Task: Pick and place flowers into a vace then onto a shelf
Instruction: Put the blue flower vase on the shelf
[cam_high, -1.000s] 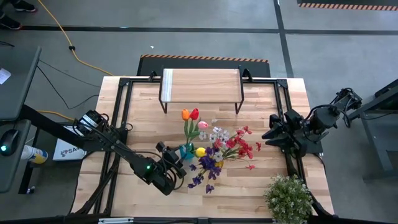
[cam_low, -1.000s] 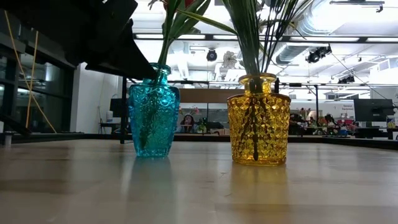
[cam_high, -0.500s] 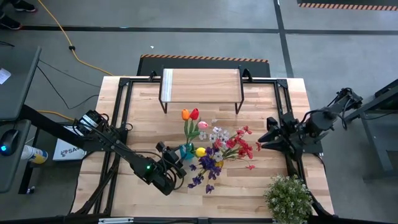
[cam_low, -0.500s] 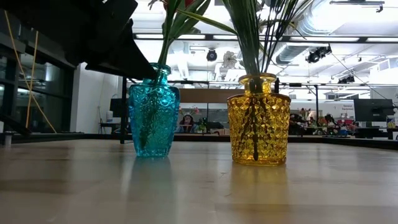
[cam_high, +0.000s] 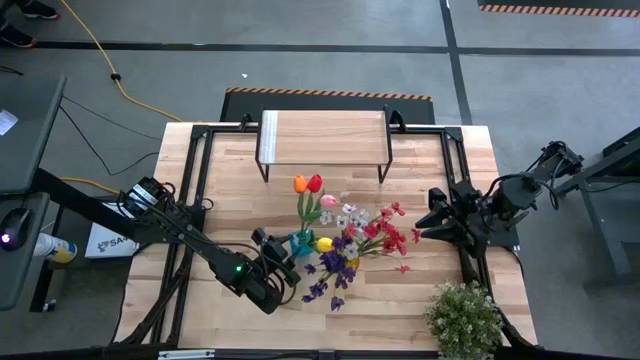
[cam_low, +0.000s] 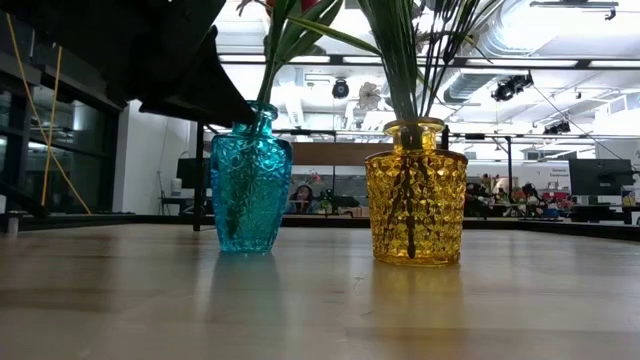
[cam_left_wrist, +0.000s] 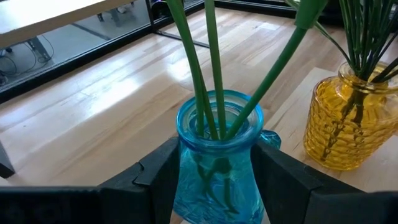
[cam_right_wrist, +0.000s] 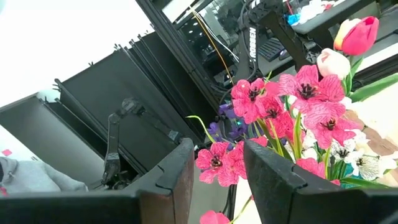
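A blue glass vase (cam_left_wrist: 217, 180) stands with its base on the table (cam_high: 230, 190), holding orange, red, pink and yellow tulips (cam_high: 306, 184). My left gripper (cam_high: 292, 250) is shut on it, coming in from the near left. To its right a yellow glass vase (cam_low: 415, 195) holds red, purple and white sprays (cam_high: 385, 235). The shelf (cam_high: 323, 140) stands at the table's far side with nothing on its top. My right gripper (cam_high: 425, 222) hangs open at the right, high above the table, pointing level at the flowers. My left gripper pinches the blue vase's neck and shoulder (cam_left_wrist: 186, 165), just below the rim, between its two fingers (cam_left_wrist: 158, 171), one on each side. The fingers come from the table's near left, slanting slightly down. The vase stands about upright with its base (cam_low: 247, 245) on the table.
A bushy pale-green potted plant (cam_high: 463, 318) sits at the near right corner. Black frame rails (cam_high: 195, 170) run along the table's left and right sides. Bare tabletop lies between the vases and the shelf.
The blue vase's top and its stems have leaned a little toward the yellow vase in my left gripper's hold, while its base stays on the table.
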